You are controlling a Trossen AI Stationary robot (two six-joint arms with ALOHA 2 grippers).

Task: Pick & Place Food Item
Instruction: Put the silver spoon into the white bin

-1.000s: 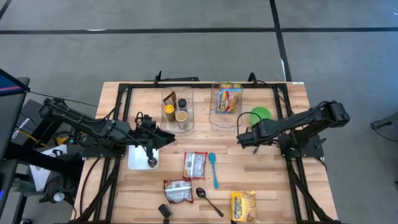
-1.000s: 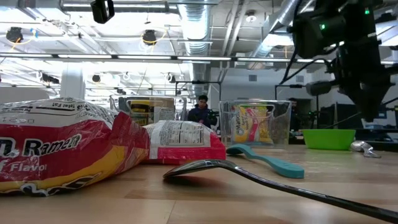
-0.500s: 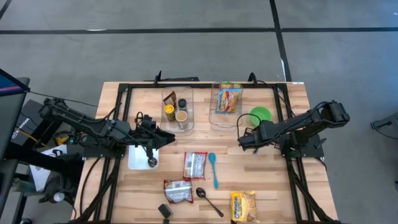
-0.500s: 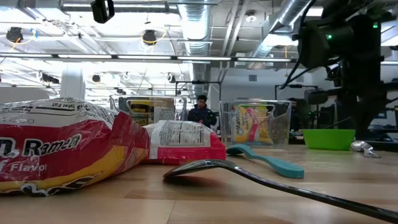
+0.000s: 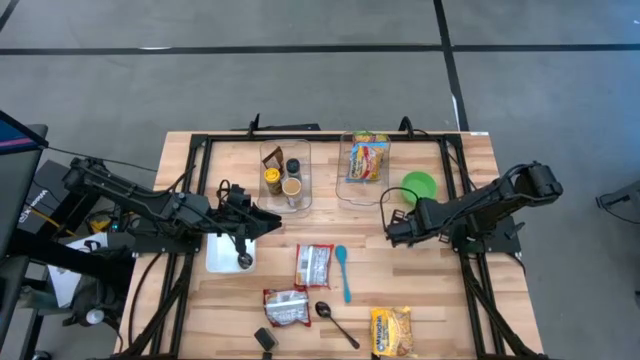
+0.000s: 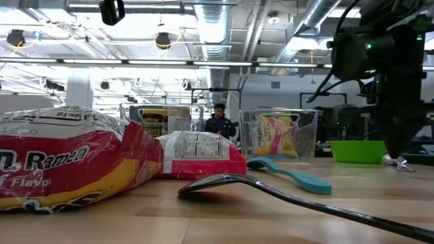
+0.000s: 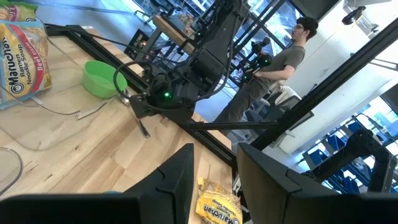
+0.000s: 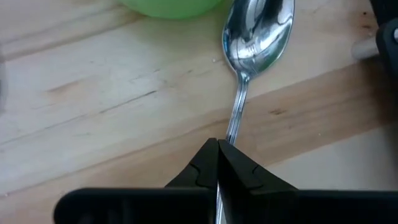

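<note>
Your right gripper is shut just above a metal spoon beside the green bowl, near the bench's right edge. Your left gripper hovers near the left edge, fingers parted, nothing visibly held.

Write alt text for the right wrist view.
The right gripper, fingers shut, hovers over the handle of a silver spoon lying on the wooden table. The spoon's bowl points toward a green bowl at the picture's edge.

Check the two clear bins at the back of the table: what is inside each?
The left clear bin holds several small jars, one yellow; their labels are unreadable. The right clear bin holds a ramen packet; a second, green packet shows behind it.
</note>
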